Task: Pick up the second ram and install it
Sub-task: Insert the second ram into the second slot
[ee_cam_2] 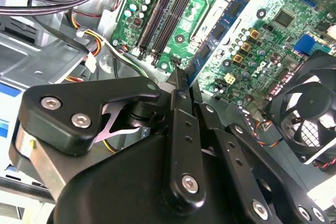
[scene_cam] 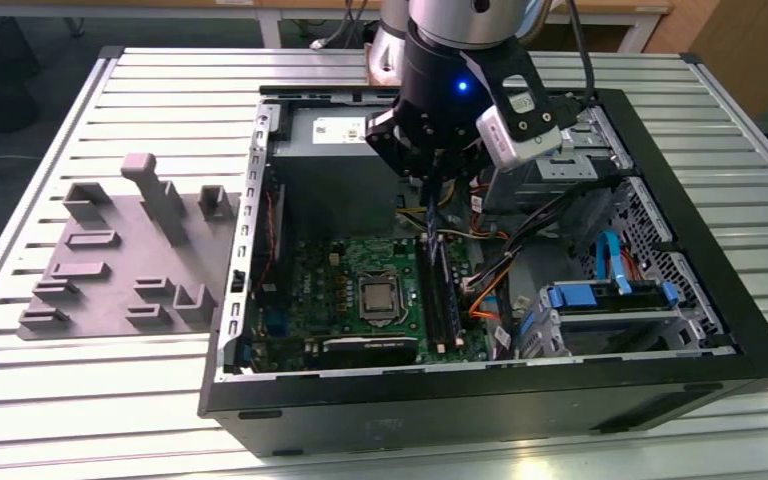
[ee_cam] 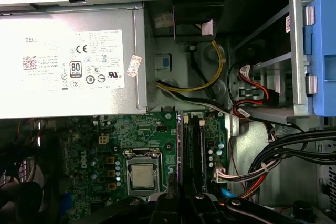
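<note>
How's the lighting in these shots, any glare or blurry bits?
Exterior view: bright glare on the slatted table, while the computer case interior is shadowed. Second wrist view: the gripper looms close and soft, the motherboard sharper. First wrist view: evenly lit, the power supply label slightly washed.

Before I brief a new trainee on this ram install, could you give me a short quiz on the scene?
1. True or false: the grey plastic holder tray lies inside the black computer case.
2. The tool, shut on the thin ram stick seen edge-on, hangs over: A) the black memory slots B) the blue drive cage C) the slatted table.
3. Fill in: the silver processor sits on the exterior view's ___ of the memory slots.

Key: 1 false, the tray lies outside, on the slatted metal table. 2 A. 3 left.
</note>
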You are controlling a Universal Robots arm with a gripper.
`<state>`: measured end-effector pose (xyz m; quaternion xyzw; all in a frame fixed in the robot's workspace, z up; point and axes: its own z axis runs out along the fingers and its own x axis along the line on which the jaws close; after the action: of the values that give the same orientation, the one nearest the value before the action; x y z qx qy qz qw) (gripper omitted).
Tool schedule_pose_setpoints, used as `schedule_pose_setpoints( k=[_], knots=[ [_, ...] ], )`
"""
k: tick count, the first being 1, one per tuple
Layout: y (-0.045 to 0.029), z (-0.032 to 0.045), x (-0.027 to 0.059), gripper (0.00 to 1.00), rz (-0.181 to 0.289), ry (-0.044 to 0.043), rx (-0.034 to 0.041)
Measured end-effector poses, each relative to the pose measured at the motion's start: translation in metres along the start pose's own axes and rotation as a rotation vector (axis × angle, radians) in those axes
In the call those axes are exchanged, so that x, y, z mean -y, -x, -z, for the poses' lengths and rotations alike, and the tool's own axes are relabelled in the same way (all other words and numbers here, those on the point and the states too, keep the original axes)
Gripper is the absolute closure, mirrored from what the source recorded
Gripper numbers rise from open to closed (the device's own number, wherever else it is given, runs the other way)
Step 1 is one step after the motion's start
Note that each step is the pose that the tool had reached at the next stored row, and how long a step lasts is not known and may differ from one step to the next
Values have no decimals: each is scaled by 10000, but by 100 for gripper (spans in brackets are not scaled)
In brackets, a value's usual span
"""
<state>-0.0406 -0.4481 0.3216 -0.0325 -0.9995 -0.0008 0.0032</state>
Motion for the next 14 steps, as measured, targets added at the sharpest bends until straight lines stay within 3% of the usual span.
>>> schedule_pose_setpoints(
  k=[10, 14],
  knots=[
    [6, -168, 11, 86, 6, -1, 0],
    [7, -204, 22, 86, 245, -2, -1]
  ],
)
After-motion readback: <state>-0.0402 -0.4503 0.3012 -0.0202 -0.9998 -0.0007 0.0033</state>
